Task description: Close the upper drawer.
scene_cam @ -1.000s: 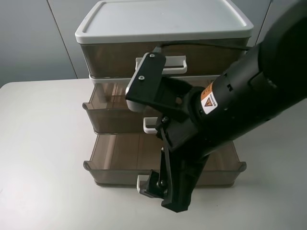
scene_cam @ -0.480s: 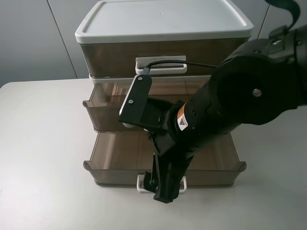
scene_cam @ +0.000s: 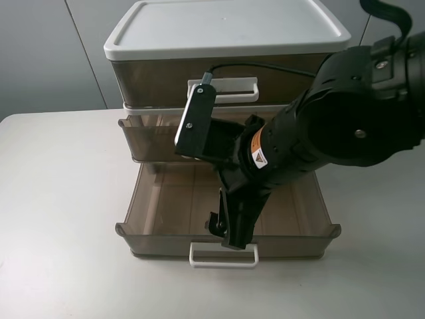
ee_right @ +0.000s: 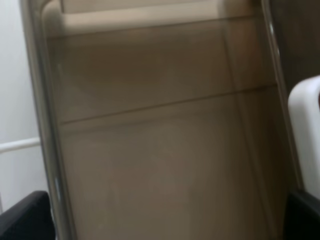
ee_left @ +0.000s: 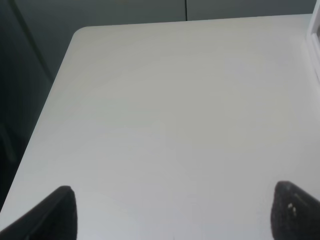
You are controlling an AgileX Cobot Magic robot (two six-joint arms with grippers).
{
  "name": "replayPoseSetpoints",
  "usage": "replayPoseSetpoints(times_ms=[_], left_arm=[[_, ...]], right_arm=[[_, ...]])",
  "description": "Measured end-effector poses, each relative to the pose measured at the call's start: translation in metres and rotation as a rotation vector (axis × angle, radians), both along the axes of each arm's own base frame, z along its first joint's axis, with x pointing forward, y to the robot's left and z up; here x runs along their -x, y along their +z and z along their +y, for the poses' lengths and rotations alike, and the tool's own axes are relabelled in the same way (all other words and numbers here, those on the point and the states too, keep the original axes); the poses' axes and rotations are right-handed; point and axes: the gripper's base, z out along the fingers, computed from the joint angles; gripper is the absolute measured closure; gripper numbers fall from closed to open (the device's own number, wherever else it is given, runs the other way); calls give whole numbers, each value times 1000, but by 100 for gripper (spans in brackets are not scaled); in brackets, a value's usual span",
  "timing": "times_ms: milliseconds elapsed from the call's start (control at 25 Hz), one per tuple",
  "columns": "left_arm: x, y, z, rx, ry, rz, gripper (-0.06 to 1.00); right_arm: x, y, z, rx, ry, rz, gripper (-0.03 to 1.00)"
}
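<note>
- The upper drawer [scene_cam: 149,139] is sitting in the middle tier of the drawer unit [scene_cam: 226,30]. Its front is projecting a little beyond the closed top drawer [scene_cam: 153,80] (its handle is hidden behind the arm).
- The lowest drawer [scene_cam: 153,242] is standing pulled far out over the table [scene_cam: 60,199], with its white loop handle [scene_cam: 224,256] at the front.
- The right gripper [scene_cam: 231,234] is hanging fingers-down over the open inside of the lowest drawer, just in front of the upper drawer. Whether the arm is touching the upper drawer's front cannot be told.
- In the right wrist view, the dark fingertips [ee_right: 25,217] are showing at opposite corners. The jaws are standing wide apart and gripping nothing, and only blurred brown plastic is lying between them.
- The left gripper [ee_left: 177,215] is hovering over bare table, well apart from the drawer unit. Its jaws are also spread wide, with nothing between them.
</note>
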Motion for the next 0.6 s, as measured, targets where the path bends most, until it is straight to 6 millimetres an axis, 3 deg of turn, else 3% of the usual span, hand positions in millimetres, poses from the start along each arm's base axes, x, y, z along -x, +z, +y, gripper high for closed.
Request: replayPoseSetpoints(times_ms=[600], left_arm=[[0,0,0,0,0,0,20]], right_arm=[[-32,-17,-7,29,10,-102,27]])
